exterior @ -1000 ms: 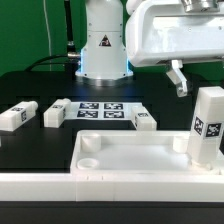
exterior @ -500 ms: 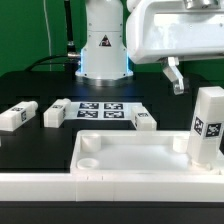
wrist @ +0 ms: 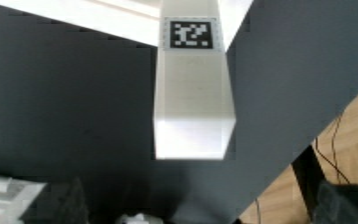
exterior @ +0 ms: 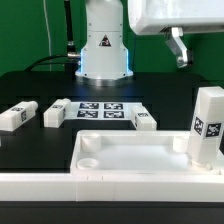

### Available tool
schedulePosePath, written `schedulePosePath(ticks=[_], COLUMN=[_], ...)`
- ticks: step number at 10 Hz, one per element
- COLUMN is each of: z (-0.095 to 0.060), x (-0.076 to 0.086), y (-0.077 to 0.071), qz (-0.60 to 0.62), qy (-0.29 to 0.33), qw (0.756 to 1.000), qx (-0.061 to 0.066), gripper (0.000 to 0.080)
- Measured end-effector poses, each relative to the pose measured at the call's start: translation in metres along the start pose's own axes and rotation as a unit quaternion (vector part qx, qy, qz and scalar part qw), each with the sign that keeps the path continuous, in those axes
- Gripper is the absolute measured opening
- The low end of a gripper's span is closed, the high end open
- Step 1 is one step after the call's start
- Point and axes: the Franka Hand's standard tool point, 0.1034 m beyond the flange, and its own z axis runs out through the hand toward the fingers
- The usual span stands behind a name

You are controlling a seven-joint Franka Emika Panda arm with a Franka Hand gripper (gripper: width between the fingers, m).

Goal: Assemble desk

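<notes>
Your end effector high above the desk top, holding nothing, its jaws open, one tagged block leg upright in the top's corner socket, three loose legs and the marker board beyond the top on the black worktop, parts smooth white plastic

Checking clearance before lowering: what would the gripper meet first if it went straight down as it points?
The gripper would most likely meet the upright leg standing at the desk top's end; the wrist view looks down onto it. Depth is unclear, so it might pass beside.
</notes>
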Motion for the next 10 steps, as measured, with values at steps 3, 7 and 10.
schedulePosePath(ticks=[3, 7, 10], z=[0.006, 0.016, 0.017], x=[-0.01, -0.018, -0.013], y=[-0.002, -0.007, -0.007], qz=[0.008, 0.015, 0.015], qy=[-0.066, -0.2, -0.218], qw=[0.998, 0.979, 0.975], qx=[0.012, 0.04, 0.046], gripper=[0.0649, 0.0649, 0.0649])
